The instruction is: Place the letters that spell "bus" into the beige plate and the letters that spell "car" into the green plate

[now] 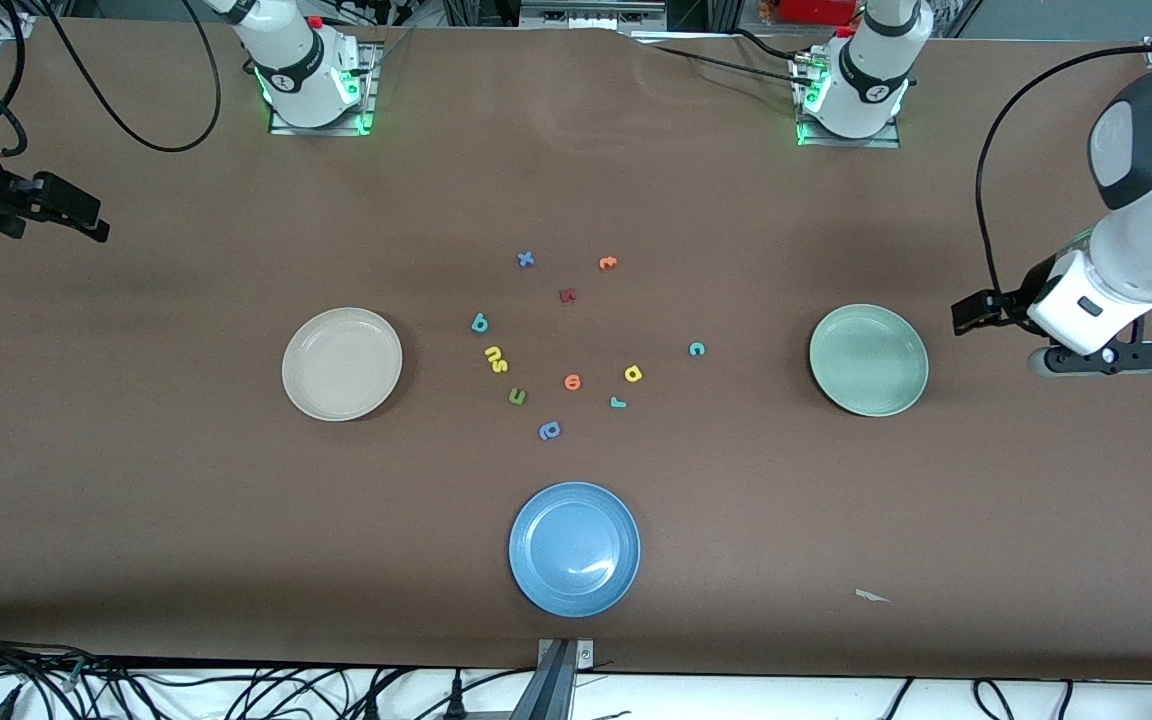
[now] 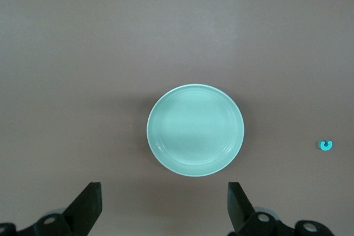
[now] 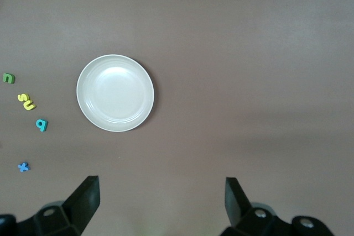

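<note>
Beige plate, pale green plate, blue plate; teal "c"; possibly maroon letter.

A blue plate sat nearest the front camera, under neither gripper. Farther back, well apart from both grippers, lay loose letters: blue x, orange t, dark red letter, green u, orange letter, blue letter.

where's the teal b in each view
front view: the teal b lies between the beige plate and the letter cluster, beside the yellow u and s.
left wrist view: not in it.
right wrist view: the teal b sits near the picture's edge.
shared landmark: the beige plate.
</note>
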